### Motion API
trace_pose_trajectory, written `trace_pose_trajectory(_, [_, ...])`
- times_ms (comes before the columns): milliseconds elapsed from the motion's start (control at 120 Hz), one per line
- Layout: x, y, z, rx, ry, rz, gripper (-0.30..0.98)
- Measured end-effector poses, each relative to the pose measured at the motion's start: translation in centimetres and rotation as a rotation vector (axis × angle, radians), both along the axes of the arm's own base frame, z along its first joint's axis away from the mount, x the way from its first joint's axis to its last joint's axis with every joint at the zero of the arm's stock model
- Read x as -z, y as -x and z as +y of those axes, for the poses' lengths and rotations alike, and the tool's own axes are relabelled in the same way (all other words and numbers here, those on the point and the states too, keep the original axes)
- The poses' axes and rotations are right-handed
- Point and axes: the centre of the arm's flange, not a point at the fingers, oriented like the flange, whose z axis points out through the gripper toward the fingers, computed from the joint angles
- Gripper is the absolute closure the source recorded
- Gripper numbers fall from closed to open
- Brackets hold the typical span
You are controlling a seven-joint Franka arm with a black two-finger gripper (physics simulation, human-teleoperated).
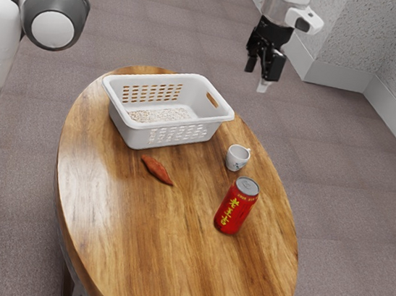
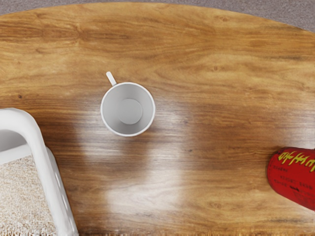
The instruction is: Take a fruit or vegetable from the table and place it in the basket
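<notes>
Plainly, a rust-orange vegetable (image 1: 157, 170) lies on glossy wood, outside the white basket (image 1: 143, 140).
Slender and slightly wrinkled, the vegetable tapers to a point at one end and rests on the round-edged table (image 1: 148, 251), near the basket's long side, its surface a dull, earthy skin against swirling amber-brown grain. The basket is smooth, plastic-looking and rectangular with rounded corners, its walls pierced by rows of small slots, its floor speckled beige. Just beside it stands a white cup (image 1: 237, 157), round-mouthed, with a small handle and a pale, smooth inside; nearer the exterior view's bottom, a shiny red can (image 1: 236, 207) stands upright with yellow lettering and a silvery lid. The black gripper (image 1: 261, 74) hangs raised above the table's height, fingers parted, grasping nothing.
</notes>
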Motion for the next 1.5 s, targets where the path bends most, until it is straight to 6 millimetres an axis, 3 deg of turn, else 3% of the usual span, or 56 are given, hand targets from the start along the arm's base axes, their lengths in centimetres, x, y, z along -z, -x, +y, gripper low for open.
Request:
trace_pose_trajectory(300, [0.2,0.3,0.2,0.001,0.005,0.027,0.00])
trace_pose_trajectory(367, [-3.7,1.9,0.1,0.029,0.002,-0.049,0.00])
trace_pose_trajectory(408, [-5.8,2.7,-1.1,0.111,0.001,-0.109,0.00])
trace_pose_trajectory(467, [-7.3,2.9,-3.7,0.266,-0.003,-0.167,0.00])
trace_pose_trajectory(533, [-8.4,2.9,-5.1,0.398,-0.013,-0.214,0.00])
trace_pose_trajectory(625, [-12.2,4.8,-8.5,0.596,-0.049,-0.316,0.00])
trace_pose_trajectory(683, [-12.9,5.4,-10.5,0.707,-0.065,-0.338,0.00])
trace_pose_trajectory(750, [-10.9,3.8,-10.7,0.783,-0.089,-0.306,0.00])
trace_pose_trajectory(817, [-6.5,2.0,-9.9,0.835,-0.104,-0.203,0.00])
trace_pose_trajectory(850, [-3.0,3.0,-9.3,0.858,-0.105,-0.116,0.00])
trace_pose_trajectory(933, [4.0,8.6,-6.5,0.896,-0.077,-0.007,0.00])
trace_pose_trajectory(1025, [9.1,9.7,-4.8,0.952,-0.058,0.023,0.00])
trace_pose_trajectory(1292, [15.5,8.0,-5.3,1.146,-0.061,0.012,0.00])
trace_pose_trajectory(1375, [18.1,8.2,-4.3,1.171,-0.047,0.026,0.00])
trace_pose_trajectory(1500, [20.1,9.1,-3.1,1.204,-0.041,0.027,0.00])
